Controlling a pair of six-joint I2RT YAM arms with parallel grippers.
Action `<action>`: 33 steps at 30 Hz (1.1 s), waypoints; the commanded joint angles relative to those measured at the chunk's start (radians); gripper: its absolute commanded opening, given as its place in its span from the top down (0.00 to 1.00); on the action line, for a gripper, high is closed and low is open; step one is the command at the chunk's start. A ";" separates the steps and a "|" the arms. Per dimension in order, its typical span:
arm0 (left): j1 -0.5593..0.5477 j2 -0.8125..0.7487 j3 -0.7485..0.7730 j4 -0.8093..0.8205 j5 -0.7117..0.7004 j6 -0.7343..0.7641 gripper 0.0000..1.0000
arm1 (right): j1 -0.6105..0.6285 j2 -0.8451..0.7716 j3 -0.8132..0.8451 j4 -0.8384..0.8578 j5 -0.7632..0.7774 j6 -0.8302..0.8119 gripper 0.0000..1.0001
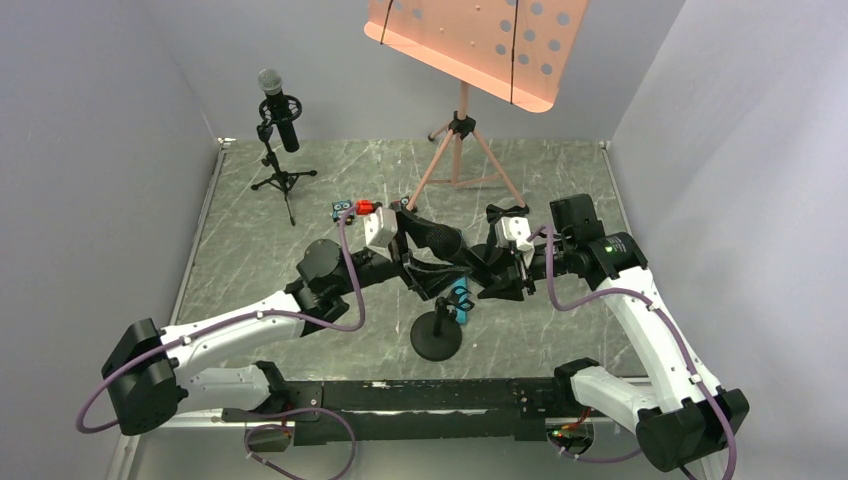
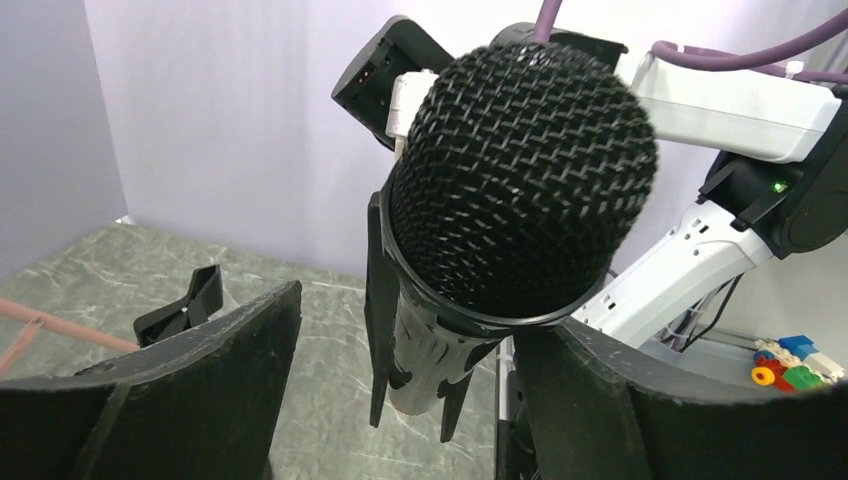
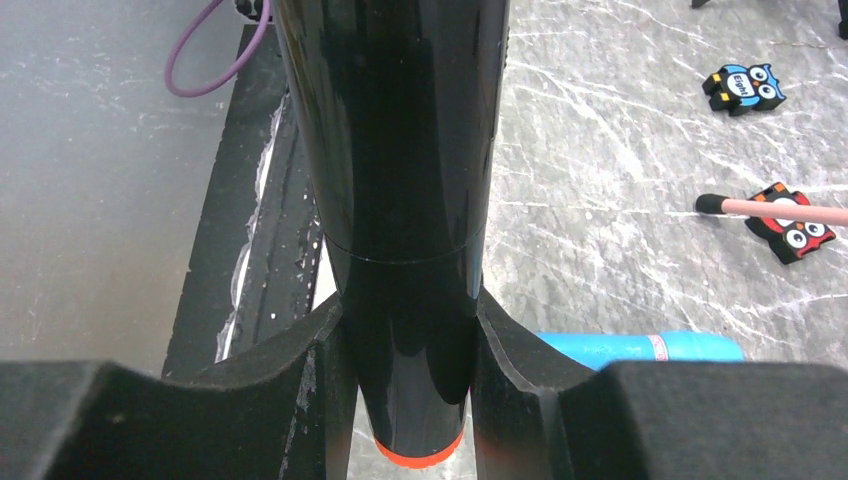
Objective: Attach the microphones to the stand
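While my right gripper (image 3: 410, 335) clamps the mic (image 3: 400, 180) tail-end above the stand (image 1: 436, 342), left gripper (image 2: 430, 330) gapes empty around its head; I fear it pivots, missing the stand.

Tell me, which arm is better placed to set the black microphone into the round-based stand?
Right, probably. The right gripper is shut on the black microphone near its orange end, close to the round-based stand. The left gripper stands open around the mesh head, gripping nothing.
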 commanded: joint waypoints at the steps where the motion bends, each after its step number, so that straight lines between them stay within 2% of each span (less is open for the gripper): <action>1: 0.004 0.035 0.039 0.064 0.058 -0.063 0.23 | 0.008 -0.003 0.019 0.024 -0.031 0.005 1.00; 8: 0.003 0.083 0.074 0.105 0.101 -0.085 0.27 | 0.016 0.015 0.027 0.004 -0.014 -0.004 1.00; 15: 0.002 0.085 0.082 0.105 0.115 -0.055 0.39 | 0.021 0.022 0.023 0.002 -0.007 0.002 1.00; 18: 0.002 0.092 0.086 0.113 0.138 -0.057 0.62 | 0.023 0.021 0.020 0.008 -0.009 0.009 1.00; 20: 0.002 0.099 0.092 0.119 0.165 -0.060 0.88 | 0.023 0.022 0.022 0.009 -0.010 0.014 1.00; 21: 0.002 0.101 0.092 0.125 0.169 -0.063 0.98 | 0.024 0.022 0.024 0.009 -0.010 0.018 1.00; 24: 0.004 0.088 0.077 0.150 0.163 -0.067 1.00 | 0.024 0.021 0.031 0.012 -0.015 0.044 0.97; 26: 0.006 0.068 0.065 0.155 0.147 -0.061 1.00 | 0.024 0.019 0.042 0.004 -0.022 0.051 0.84; 27: 0.008 0.056 0.059 0.149 0.139 -0.058 1.00 | 0.024 0.017 0.048 0.005 -0.024 0.063 0.75; 31: 0.027 0.002 0.043 0.116 0.100 -0.050 1.00 | 0.023 -0.002 0.065 0.059 -0.013 0.148 0.16; 33: 0.040 -0.037 0.032 0.085 0.083 -0.038 1.00 | 0.020 -0.015 0.079 0.082 0.013 0.189 0.03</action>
